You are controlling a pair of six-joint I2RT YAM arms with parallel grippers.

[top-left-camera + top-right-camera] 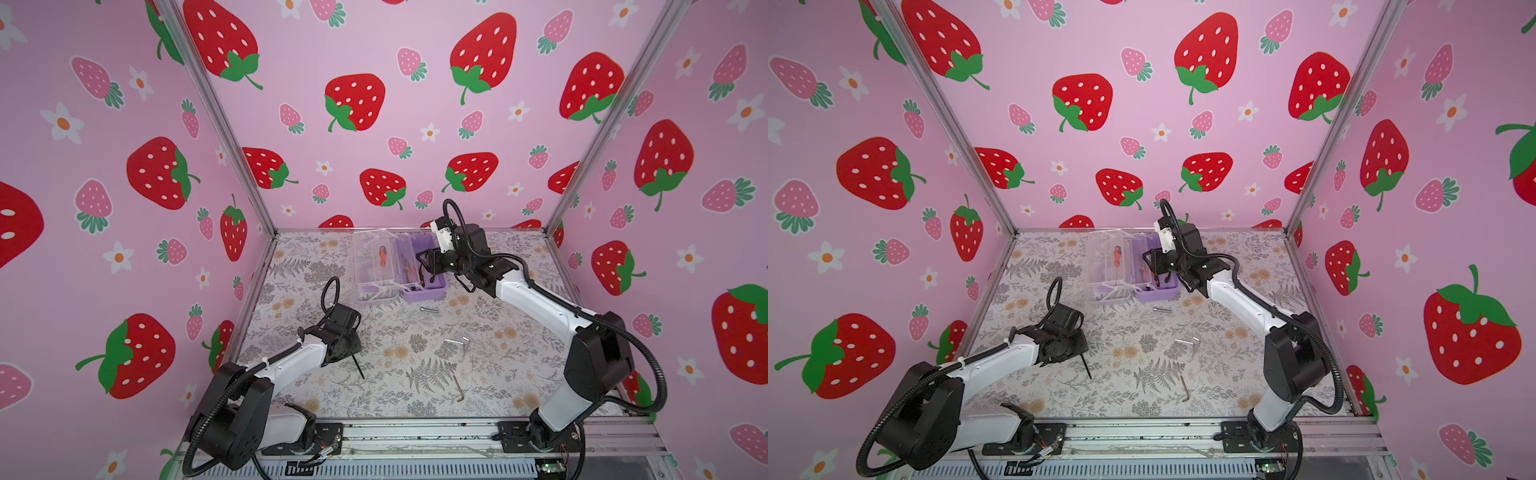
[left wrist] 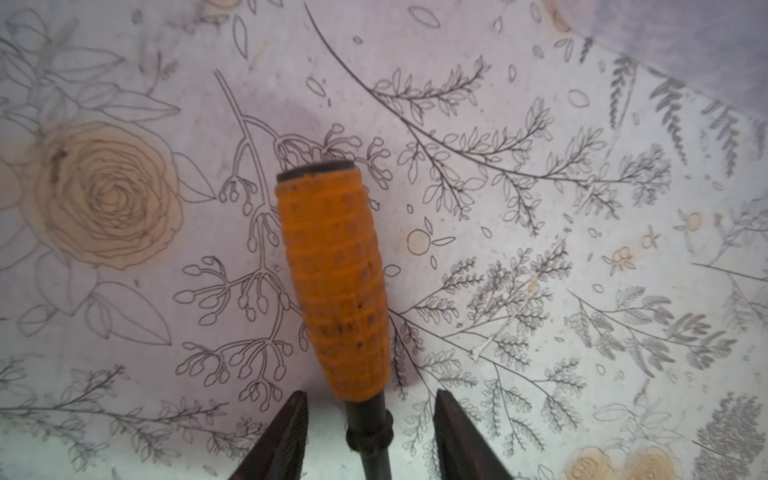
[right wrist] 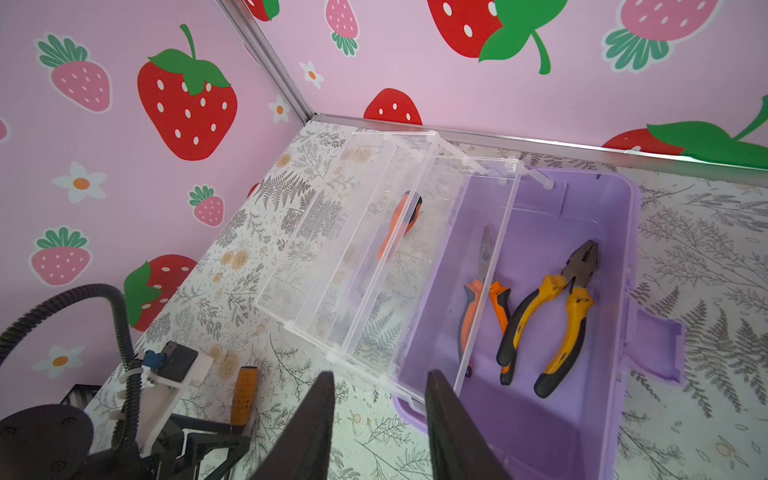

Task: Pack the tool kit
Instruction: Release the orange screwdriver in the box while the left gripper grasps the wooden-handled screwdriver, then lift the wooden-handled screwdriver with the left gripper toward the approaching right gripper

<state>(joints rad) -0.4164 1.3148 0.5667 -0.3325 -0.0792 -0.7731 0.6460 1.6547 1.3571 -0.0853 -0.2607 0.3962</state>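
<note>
The tool kit's lilac box (image 1: pixel 424 296) (image 3: pixel 623 232) stands open at the back of the table, its clear lid and tray (image 1: pixel 374 266) (image 3: pixel 357 249) folded out to the left. Two pliers (image 3: pixel 552 316) lie in the box. An orange-handled screwdriver (image 3: pixel 401 224) rests in the clear tray. A second orange-handled screwdriver (image 2: pixel 336 282) lies on the mat. My left gripper (image 2: pixel 372 395) (image 1: pixel 351 349) straddles its black shaft, open, with a gap on each side. My right gripper (image 3: pixel 381 372) (image 1: pixel 426 266) hovers open over the box's near corner, holding nothing.
A dark hex key (image 1: pixel 459 388) lies near the front of the floral mat. Silver hex keys (image 1: pixel 455 341) lie mid-table, and a short silver piece (image 1: pixel 429 309) sits just in front of the box. Strawberry-print walls close in three sides.
</note>
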